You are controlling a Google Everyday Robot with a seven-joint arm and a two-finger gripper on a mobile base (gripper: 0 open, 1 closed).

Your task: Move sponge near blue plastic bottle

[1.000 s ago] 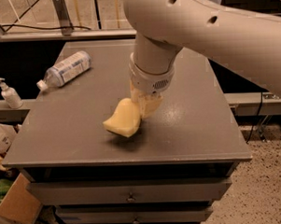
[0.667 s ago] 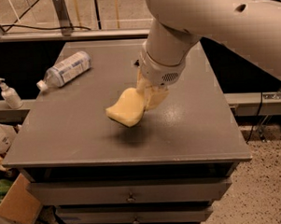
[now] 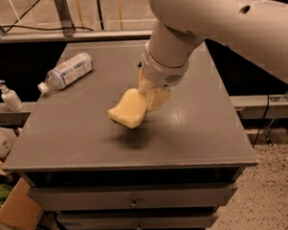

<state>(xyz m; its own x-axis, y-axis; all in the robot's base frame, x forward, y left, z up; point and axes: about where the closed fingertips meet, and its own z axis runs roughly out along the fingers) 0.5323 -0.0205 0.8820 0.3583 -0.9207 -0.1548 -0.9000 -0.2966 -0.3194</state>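
The pale yellow sponge (image 3: 128, 109) hangs in the air above the middle of the grey table (image 3: 87, 138), with its shadow on the top below it. My gripper (image 3: 150, 97) is shut on the sponge's right end, and the sponge tilts down to the left. The blue plastic bottle (image 3: 66, 72) lies on its side at the table's far left, cap pointing left and toward the front. It is well apart from the sponge.
A small white pump dispenser (image 3: 9, 96) stands on a ledge left of the table. A cardboard box (image 3: 16, 213) sits on the floor at lower left. Drawers (image 3: 133, 199) run under the table top. My arm (image 3: 216, 22) spans the upper right.
The gripper has lifted the sponge higher off the table and carried it slightly back; the shadow below it has separated from the sponge. The bottle has not moved.
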